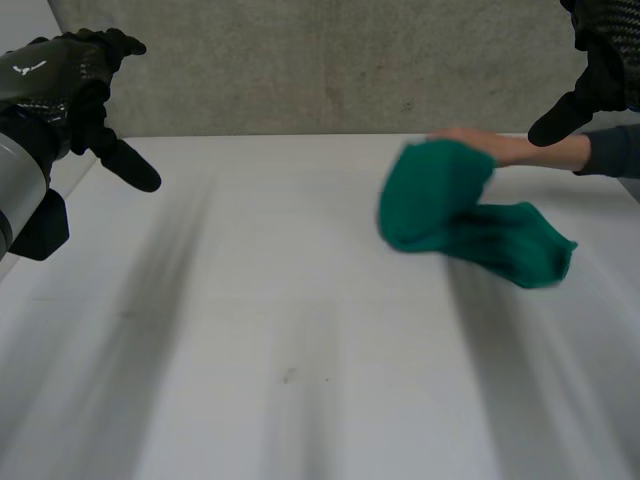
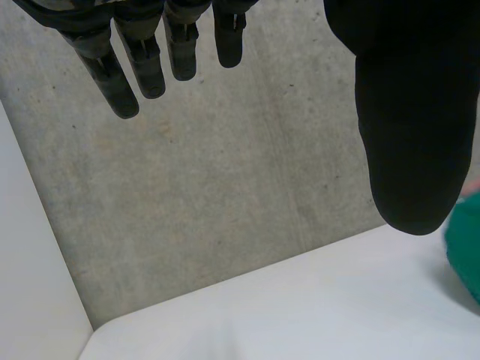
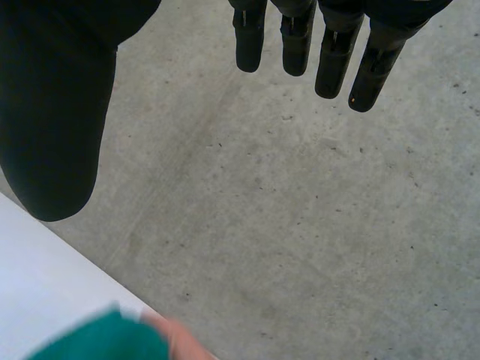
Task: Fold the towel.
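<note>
While it lies bunched on the far right part of the white table [image 1: 280, 330], the green towel [image 1: 465, 215] has a person's hand [image 1: 490, 146] at its far edge, perhaps gripping it. The left hand [image 1: 62, 82] hangs over the table's left side, fingers straight, holding nothing. The right hand [image 1: 605, 62] hangs likewise near the person's forearm [image 1: 608, 150].

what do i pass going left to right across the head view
left hand → green towel → right hand
</note>
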Controlling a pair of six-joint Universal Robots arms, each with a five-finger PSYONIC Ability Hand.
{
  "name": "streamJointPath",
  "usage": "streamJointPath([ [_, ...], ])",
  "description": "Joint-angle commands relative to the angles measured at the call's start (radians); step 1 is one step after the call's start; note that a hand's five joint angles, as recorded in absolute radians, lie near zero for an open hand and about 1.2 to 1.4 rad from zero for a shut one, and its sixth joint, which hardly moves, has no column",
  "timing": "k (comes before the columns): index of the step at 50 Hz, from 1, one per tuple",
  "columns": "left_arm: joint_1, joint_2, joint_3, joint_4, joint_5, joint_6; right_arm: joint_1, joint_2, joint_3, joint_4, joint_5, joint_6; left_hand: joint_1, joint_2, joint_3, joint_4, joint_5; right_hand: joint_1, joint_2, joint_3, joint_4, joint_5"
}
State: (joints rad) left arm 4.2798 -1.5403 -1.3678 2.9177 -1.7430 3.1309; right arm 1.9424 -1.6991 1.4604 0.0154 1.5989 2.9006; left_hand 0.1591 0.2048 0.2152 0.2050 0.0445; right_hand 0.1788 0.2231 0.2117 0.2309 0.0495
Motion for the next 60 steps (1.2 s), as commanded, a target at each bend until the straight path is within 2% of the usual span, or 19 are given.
streamJointPath([
  [1,0.0,-0.012,-0.001,-0.002,0.0,0.0,-0.007,0.002,0.0,0.0,-0.01,-0.001,0.015,-0.03,-0.041,-0.03,-0.045,-0.004,-0.049,-0.037,-0.056,-0.049],
  [13,-0.003,-0.009,-0.007,0.0,0.002,0.002,-0.005,0.002,0.006,0.002,-0.071,-0.014,0.015,-0.03,-0.041,-0.03,-0.045,-0.004,-0.049,-0.037,-0.056,-0.049],
  [23,-0.023,-0.011,-0.027,0.006,0.002,0.008,0.003,0.002,0.008,0.002,-0.079,-0.04,0.015,-0.03,-0.041,-0.03,-0.045,-0.004,-0.049,-0.037,-0.056,-0.049],
  [29,-0.044,-0.023,-0.062,0.053,0.013,0.015,0.003,0.013,0.02,-0.009,-0.088,-0.066,0.015,-0.03,-0.041,-0.03,-0.045,-0.004,-0.049,-0.037,-0.056,-0.049],
  [35,-0.07,-0.136,-0.1,0.202,0.059,0.018,0.006,0.153,0.014,-0.009,-0.161,-0.133,0.015,-0.03,-0.041,-0.03,-0.045,-0.004,-0.049,-0.037,-0.056,-0.049],
  [41,-0.074,-0.313,-0.042,0.235,0.111,0.02,0.015,0.272,-0.02,-0.009,-0.175,-0.094,0.015,-0.03,-0.041,-0.03,-0.045,-0.004,-0.049,-0.037,-0.056,-0.049],
  [49,-0.08,-0.607,0.137,0.238,0.227,0.026,0.046,0.554,-0.149,-0.006,-0.188,0.15,0.016,-0.029,-0.04,-0.03,-0.044,-0.004,-0.049,-0.037,-0.056,-0.049],
  [54,-0.081,-0.774,0.22,0.265,0.293,0.118,0.056,0.719,-0.253,-0.005,-0.208,0.276,0.025,-0.021,-0.031,-0.021,-0.035,-0.004,-0.049,-0.037,-0.056,-0.049],
  [60,-0.084,-0.86,0.249,0.348,0.284,0.232,0.082,0.909,-0.385,-0.003,-0.22,0.354,0.116,0.07,0.06,0.07,0.056,-0.004,-0.049,-0.037,-0.056,-0.049],
])
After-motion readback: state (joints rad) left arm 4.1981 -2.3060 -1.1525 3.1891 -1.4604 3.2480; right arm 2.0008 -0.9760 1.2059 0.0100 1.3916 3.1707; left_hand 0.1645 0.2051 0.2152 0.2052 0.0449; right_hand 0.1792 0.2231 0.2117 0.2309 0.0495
